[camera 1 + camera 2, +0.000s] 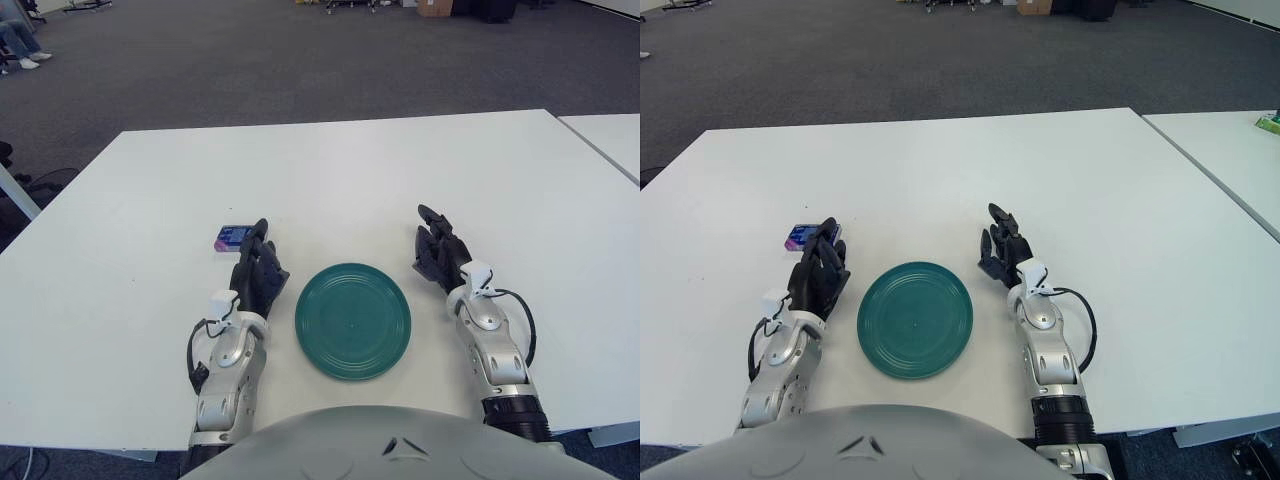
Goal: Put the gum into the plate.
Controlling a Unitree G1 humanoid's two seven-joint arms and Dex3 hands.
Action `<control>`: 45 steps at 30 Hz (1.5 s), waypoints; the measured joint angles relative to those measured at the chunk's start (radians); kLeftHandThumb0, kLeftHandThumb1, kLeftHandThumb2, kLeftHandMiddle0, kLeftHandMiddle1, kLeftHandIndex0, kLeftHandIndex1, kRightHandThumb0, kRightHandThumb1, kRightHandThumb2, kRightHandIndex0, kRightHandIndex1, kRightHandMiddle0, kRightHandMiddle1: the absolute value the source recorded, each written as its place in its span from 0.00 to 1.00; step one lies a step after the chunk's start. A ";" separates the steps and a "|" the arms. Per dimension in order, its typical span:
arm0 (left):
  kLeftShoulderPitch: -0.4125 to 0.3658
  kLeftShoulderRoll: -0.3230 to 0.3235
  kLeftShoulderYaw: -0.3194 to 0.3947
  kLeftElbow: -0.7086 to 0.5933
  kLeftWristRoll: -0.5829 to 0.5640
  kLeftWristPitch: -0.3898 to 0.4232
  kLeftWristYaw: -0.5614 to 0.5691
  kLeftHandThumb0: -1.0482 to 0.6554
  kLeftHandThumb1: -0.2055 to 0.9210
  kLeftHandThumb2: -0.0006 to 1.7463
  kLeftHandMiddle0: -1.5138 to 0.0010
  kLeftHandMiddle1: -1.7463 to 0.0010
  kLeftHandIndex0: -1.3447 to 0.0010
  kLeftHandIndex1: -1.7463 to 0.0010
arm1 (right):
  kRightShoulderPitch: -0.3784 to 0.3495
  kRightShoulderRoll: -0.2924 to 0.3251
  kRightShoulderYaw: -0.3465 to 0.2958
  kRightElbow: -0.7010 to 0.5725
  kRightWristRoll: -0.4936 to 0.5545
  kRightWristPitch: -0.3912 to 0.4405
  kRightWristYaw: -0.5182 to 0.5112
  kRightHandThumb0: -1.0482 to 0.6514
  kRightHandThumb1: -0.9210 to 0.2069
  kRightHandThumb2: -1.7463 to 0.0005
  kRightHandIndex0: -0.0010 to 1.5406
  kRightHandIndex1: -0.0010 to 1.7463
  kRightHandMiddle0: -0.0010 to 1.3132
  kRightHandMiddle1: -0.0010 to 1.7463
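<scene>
A small purple and blue gum pack [231, 238] lies flat on the white table [330, 170], left of centre. A round dark green plate [353, 320] sits near the front edge, with nothing in it. My left hand [258, 272] shows just left of the plate, its fingertips [262, 229] reaching up beside the gum pack's right end; the fingers are relaxed and hold nothing. Whether they touch the pack I cannot tell. My right hand [438, 252] shows to the right of the plate, fingers loosely extended and holding nothing.
A second white table [612, 135] stands close on the right, with a narrow gap between. Grey carpet lies beyond the far edge. My own torso [400, 445] fills the bottom of the view.
</scene>
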 measured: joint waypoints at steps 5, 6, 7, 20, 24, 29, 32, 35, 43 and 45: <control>-0.006 0.002 0.006 -0.136 -0.010 0.064 0.032 0.08 1.00 0.52 0.80 0.99 1.00 0.59 | -0.001 0.001 0.000 0.003 -0.002 -0.004 -0.006 0.26 0.00 0.42 0.08 0.01 0.00 0.21; -0.014 0.002 0.008 -0.155 -0.007 0.066 0.035 0.08 1.00 0.52 0.79 0.98 0.99 0.57 | -0.001 0.001 0.000 0.005 -0.002 -0.005 -0.008 0.26 0.00 0.42 0.08 0.01 0.00 0.21; -0.029 0.004 0.013 -0.169 0.002 0.066 0.036 0.08 1.00 0.51 0.78 0.98 0.99 0.57 | -0.002 0.001 0.000 0.007 -0.004 -0.007 -0.011 0.26 0.00 0.42 0.08 0.01 0.00 0.21; -0.219 0.209 0.067 -0.096 0.322 0.000 0.040 0.12 1.00 0.45 0.73 0.97 0.95 0.51 | -0.053 -0.015 -0.006 0.069 -0.031 -0.027 -0.026 0.23 0.00 0.44 0.08 0.00 0.00 0.20; -0.225 0.321 0.067 -0.082 0.460 -0.051 0.019 0.09 1.00 0.41 0.72 0.98 0.95 0.49 | -0.073 -0.018 -0.014 0.105 -0.031 -0.051 -0.030 0.23 0.00 0.45 0.07 0.00 0.00 0.19; -0.230 0.498 0.101 -0.086 0.539 -0.089 -0.094 0.06 1.00 0.37 0.73 0.98 0.95 0.48 | -0.088 -0.018 -0.023 0.147 -0.030 -0.087 -0.030 0.22 0.00 0.45 0.07 0.00 0.00 0.18; -0.252 0.581 0.119 -0.063 0.569 -0.117 -0.134 0.05 1.00 0.35 0.74 0.99 0.96 0.48 | -0.091 -0.019 -0.028 0.167 -0.028 -0.104 -0.030 0.22 0.00 0.46 0.08 0.00 0.00 0.18; -0.290 0.649 0.120 0.008 0.578 -0.154 -0.180 0.04 1.00 0.34 0.75 1.00 0.98 0.48 | -0.098 -0.018 -0.030 0.182 -0.026 -0.115 -0.028 0.22 0.00 0.46 0.08 0.00 0.00 0.18; -0.449 0.770 0.062 0.333 0.610 -0.260 -0.280 0.04 1.00 0.29 0.79 1.00 1.00 0.53 | -0.105 -0.018 -0.030 0.200 -0.018 -0.139 -0.015 0.23 0.00 0.46 0.08 0.00 0.00 0.17; -0.488 0.793 0.039 0.410 0.612 -0.286 -0.322 0.05 1.00 0.27 0.79 1.00 1.00 0.54 | -0.109 -0.017 -0.031 0.207 -0.013 -0.140 -0.011 0.23 0.00 0.46 0.08 0.00 0.00 0.17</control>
